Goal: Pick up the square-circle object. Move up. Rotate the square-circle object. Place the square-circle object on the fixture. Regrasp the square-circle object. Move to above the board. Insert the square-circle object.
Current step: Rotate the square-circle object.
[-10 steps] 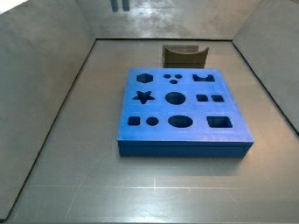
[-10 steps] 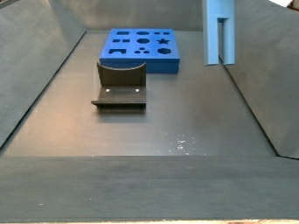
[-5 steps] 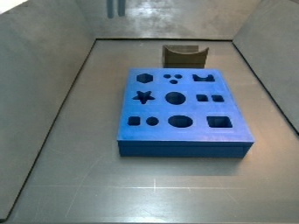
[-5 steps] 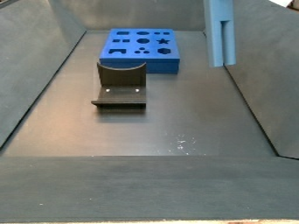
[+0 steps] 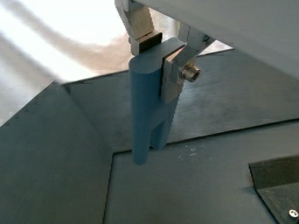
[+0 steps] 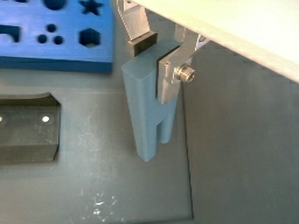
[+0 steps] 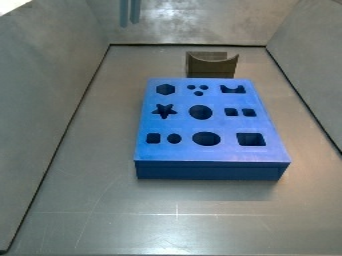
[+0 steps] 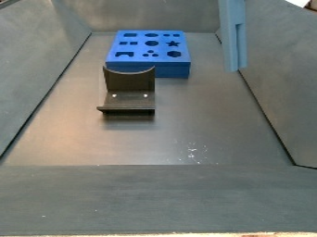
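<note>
Pickup looked done: my end effector (image 6: 158,54) gripped the square-circle object (image 6: 149,109) aloft; the fixture (image 8: 128,90) and board (image 8: 151,52) remained unused.

Gripper (image 6: 160,54) out of frame in side views, peg (image 8: 233,32) top cropped
</note>
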### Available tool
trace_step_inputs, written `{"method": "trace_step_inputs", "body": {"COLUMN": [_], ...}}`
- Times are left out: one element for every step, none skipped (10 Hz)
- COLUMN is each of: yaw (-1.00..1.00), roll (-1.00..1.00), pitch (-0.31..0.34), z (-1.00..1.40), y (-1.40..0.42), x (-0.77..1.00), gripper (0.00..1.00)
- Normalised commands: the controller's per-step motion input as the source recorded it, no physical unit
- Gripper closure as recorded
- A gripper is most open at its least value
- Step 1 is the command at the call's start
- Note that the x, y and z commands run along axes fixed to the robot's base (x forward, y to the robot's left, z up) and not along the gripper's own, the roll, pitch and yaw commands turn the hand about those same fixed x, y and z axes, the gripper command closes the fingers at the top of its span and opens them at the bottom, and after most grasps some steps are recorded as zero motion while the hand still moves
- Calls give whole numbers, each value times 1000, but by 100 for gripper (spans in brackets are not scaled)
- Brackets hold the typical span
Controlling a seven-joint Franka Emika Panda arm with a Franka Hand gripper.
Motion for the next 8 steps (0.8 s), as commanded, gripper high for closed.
{"method": "trace_step_inputs", "body": {"yaw": [1000, 1000, 1000, 1000, 1000, 1000, 1000, 1000], "roll": [-468, -468, -469, -469, -472, -474, -479, -482], "pitch": [-170, -193, -219, -232, -264, -290, -340, -361], "z": [3, 0, -4, -7, -12, -15, -15, -13], "y": [-4, -3, -1, 1, 5, 2, 4, 6], "x": [72, 72, 71, 69, 64, 60, 50, 46], "gripper": [100, 100, 100, 100, 100, 100, 100, 100]}}
